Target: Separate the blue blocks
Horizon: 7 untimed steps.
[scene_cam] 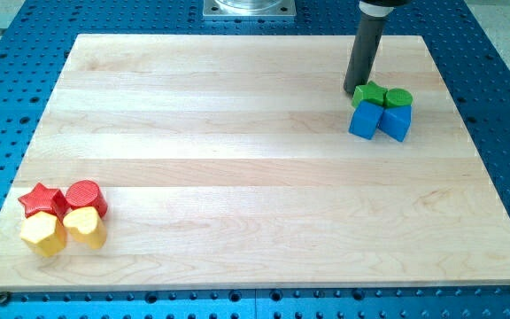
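Observation:
Two blue blocks sit side by side and touching at the view's upper right: a blue cube (365,120) on the left and a second angular blue block (396,123) on the right. Right behind them, touching them, are a green star-like block (369,93) and a green cylinder (398,97). My tip (351,89) is the lower end of a dark rod; it stands just left of the green star-like block, above and left of the blue cube.
At the view's lower left lies a tight cluster: a red star (42,200), a red cylinder (85,197), a yellow hexagon block (43,234) and a yellow heart (85,226). The wooden board (237,168) lies on a blue perforated table.

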{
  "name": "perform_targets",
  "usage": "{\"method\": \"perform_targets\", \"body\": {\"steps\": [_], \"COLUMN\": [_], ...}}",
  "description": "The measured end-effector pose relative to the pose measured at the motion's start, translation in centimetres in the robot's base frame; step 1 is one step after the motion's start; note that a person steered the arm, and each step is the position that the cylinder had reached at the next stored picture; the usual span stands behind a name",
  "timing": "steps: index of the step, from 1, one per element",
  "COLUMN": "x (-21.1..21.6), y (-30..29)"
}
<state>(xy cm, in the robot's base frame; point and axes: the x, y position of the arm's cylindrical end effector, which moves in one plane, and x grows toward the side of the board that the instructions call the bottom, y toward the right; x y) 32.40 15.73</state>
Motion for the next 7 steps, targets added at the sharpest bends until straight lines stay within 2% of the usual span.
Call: {"method": "perform_targets", "body": {"steps": [2, 3, 4, 5, 7], "x": [-0.9, -0.3, 2.9, 6.6, 7.0], "y": [-0.3, 7.5, 15.3, 9.9, -8.0]}}
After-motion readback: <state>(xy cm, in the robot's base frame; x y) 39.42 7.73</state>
